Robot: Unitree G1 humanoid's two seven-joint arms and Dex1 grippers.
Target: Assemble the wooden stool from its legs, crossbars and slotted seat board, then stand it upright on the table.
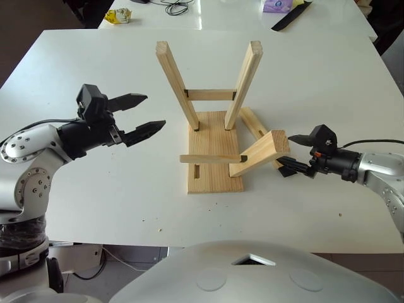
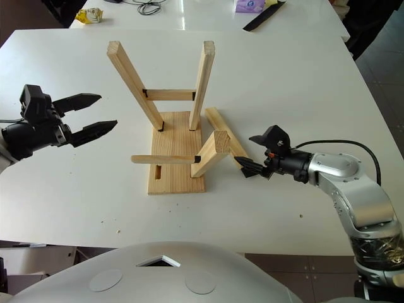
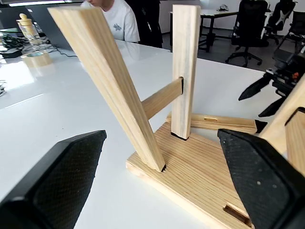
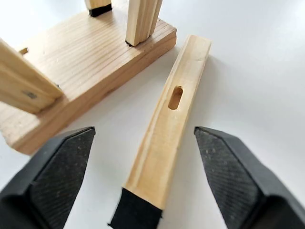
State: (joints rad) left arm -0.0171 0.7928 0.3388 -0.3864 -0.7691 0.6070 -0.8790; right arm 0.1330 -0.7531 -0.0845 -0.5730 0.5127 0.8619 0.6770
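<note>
On the table (image 1: 95, 189), the board (image 1: 211, 142) lies flat, with two legs (image 1: 178, 82) seated upright in its far slots and joined by a crossbar (image 1: 210, 95). At the near end a third leg (image 1: 262, 151) leans tilted, and a second crossbar (image 1: 211, 158) reaches from it across the board. Both are seated, and one near slot (image 1: 197, 170) is seen unfilled. The fourth leg (image 4: 169, 129) lies on the table just beside the board's right edge. The right jaws are spread wide on either side of that leg's near end, with nothing gripped. The left jaws are likewise parted and empty, held above the table to the left of the board.

The chief risk is judged to be the third leg. It is seated, but it could be knocked loose if the fourth leg is lifted or dragged from beside it. If the right jaws are closed off-centre, the fourth leg may be twisted against the board, the board shifted, and the seated legs loosened.
</note>
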